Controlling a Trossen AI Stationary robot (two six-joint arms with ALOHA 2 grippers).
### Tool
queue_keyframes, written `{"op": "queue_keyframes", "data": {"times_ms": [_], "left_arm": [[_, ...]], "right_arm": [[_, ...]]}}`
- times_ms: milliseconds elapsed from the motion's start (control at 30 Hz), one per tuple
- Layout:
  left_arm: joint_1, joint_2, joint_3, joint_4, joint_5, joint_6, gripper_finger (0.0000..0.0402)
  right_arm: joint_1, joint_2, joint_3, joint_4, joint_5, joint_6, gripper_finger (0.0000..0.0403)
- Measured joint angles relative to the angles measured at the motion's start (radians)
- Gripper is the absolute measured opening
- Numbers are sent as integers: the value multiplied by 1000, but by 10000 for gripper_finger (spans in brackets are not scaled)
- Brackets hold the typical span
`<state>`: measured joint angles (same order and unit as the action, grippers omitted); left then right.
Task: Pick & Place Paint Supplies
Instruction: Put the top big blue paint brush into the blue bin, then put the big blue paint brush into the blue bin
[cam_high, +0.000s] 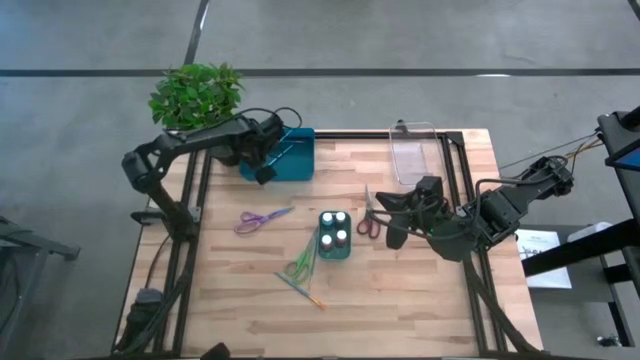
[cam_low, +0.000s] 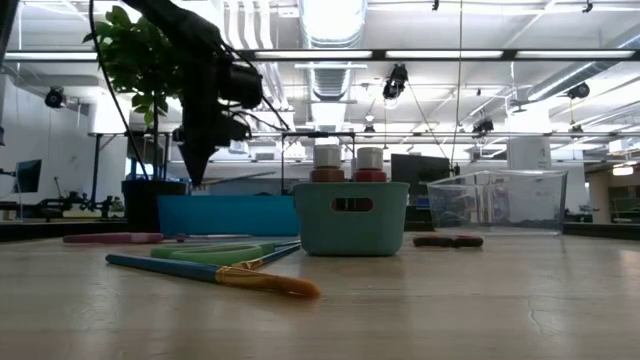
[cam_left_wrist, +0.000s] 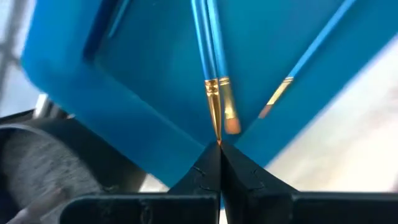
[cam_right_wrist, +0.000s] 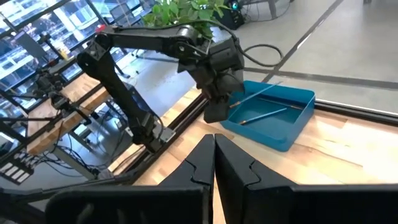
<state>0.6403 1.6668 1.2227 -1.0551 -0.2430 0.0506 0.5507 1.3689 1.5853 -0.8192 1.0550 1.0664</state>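
The left gripper hangs over the blue tray at the upper left of the desk, fingers pressed together on the tip of a brush. It seems held there for dropping beside the brushes already inside, its long axis running up the frame. The right gripper waits mid-right, fingers pressed together, empty.

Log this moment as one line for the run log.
left hand: shut on brush, over teal tray | right hand: shut, empty, waiting by red scissors | pots: in small bin
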Motion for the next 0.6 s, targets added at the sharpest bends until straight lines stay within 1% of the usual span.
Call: {"op": "queue_keyframes", "data": {"times_ms": [100, 233, 400, 600], "left_arm": [[1, 6, -1, 11, -65, -21, 0], [3, 4, -1, 21, -72, -2, 9], [2, 4, -1, 17, -72, 2, 55], [2, -1, -1, 14, -110, 2, 115]], "right_arm": [[0, 0, 0, 0, 4, 8, 9], [1, 0, 0, 1, 21, 13, 9], [1, 0, 0, 0, 22, 10, 9], [1, 0, 0, 1, 22, 8, 9]]}}
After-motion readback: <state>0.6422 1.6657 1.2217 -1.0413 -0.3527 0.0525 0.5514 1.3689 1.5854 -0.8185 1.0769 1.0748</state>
